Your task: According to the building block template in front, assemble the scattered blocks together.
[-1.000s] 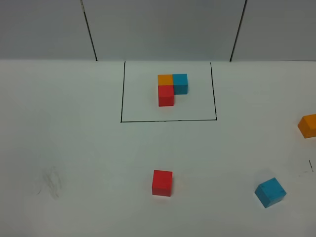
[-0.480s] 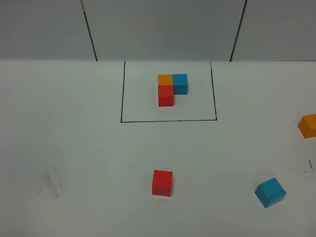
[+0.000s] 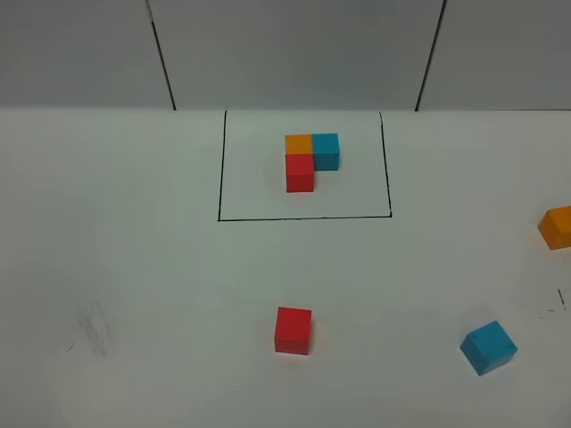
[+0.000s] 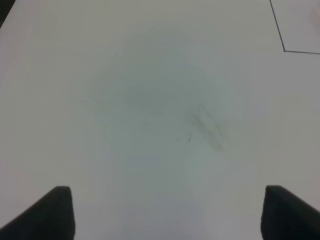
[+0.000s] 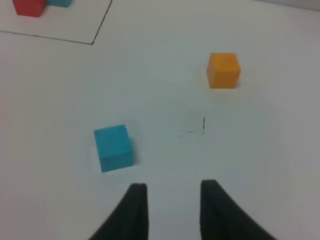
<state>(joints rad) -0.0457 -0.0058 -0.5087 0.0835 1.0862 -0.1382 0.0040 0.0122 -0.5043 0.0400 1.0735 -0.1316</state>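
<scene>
The building block template [image 3: 304, 217] is a black-lined rectangle at the far middle of the table, holding an L of orange [image 3: 299, 143], blue [image 3: 326, 150] and red [image 3: 301, 174] cubes. The loose red cube [image 3: 293, 330] sits near the front middle. The loose sky-blue cube [image 3: 489, 347] sits front right and the loose orange cube [image 3: 558, 226] at the right edge. Neither gripper shows in the exterior view. My right gripper [image 5: 173, 185] is empty, fingers a little apart, just short of the blue cube [image 5: 114, 147], with the orange cube [image 5: 223, 70] farther off. My left gripper [image 4: 166, 189] is wide open over bare table.
The white table [image 3: 134, 267] carries a faint grey scuff [image 3: 92, 328] at front left, also under the left gripper [image 4: 205, 125]. A grey panelled wall [image 3: 294, 53] stands behind the table. A small pen mark [image 5: 202, 123] lies between the blue and orange cubes.
</scene>
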